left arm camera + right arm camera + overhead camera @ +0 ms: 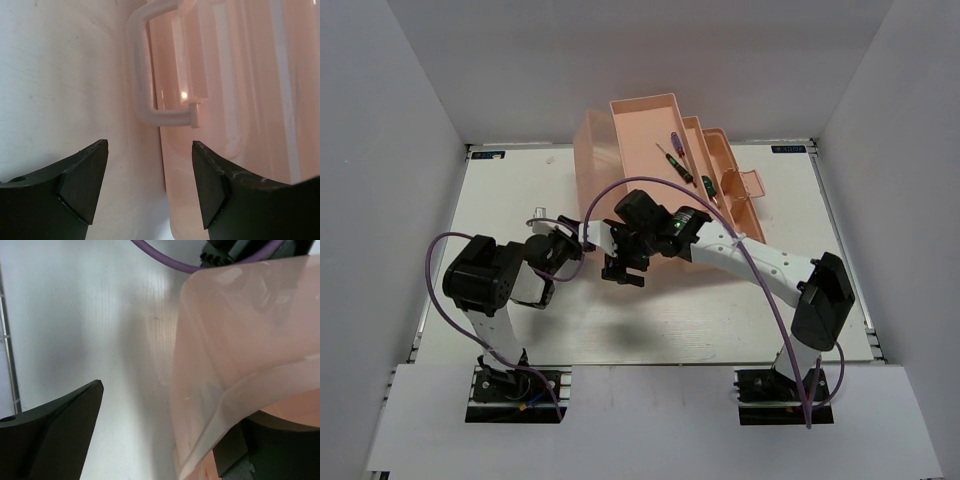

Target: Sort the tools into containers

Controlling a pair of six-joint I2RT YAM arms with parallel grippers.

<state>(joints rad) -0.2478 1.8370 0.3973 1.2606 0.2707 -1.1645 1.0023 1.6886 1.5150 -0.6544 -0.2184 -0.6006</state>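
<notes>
Translucent peach plastic toolbox (pixel 595 150), smooth pale loop handle (pixel 135 65).

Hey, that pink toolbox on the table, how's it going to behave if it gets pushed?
Probably light: the toolbox has thin, translucent plastic walls. It would likely slide rather than tip, since it sits wide and low on the smooth white table. Its open lid may flex or swing, and the screwdrivers lying loose inside could roll.
</notes>
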